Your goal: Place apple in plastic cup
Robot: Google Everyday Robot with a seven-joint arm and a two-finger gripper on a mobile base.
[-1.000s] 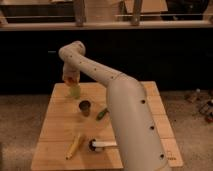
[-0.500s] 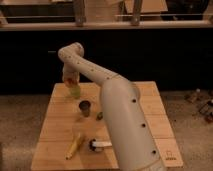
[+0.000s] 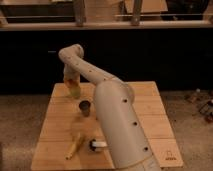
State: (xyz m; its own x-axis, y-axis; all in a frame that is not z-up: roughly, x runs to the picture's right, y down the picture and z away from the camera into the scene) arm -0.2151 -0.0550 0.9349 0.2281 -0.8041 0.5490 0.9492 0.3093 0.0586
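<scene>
The gripper (image 3: 71, 81) points down over the far-left part of the wooden table (image 3: 150, 120). Whether it is open or closed cannot be told. Directly beneath it is a pale yellow-green object (image 3: 75, 92), rounded; whether it is the apple or the cup cannot be told. A dark cup (image 3: 85, 106) stands just right and nearer. The arm (image 3: 117, 115) rises from bottom right and bends down at its far-left elbow.

Tbl (image 3: 150, 125): dark cup (image 3: 85, 107), banana (image 3: 75, 147); tool (image 3: 74, 89) far-left.

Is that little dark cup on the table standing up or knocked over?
Upright: the cup stands with its mouth up. The gripper hangs just beyond it, to the left.
</scene>
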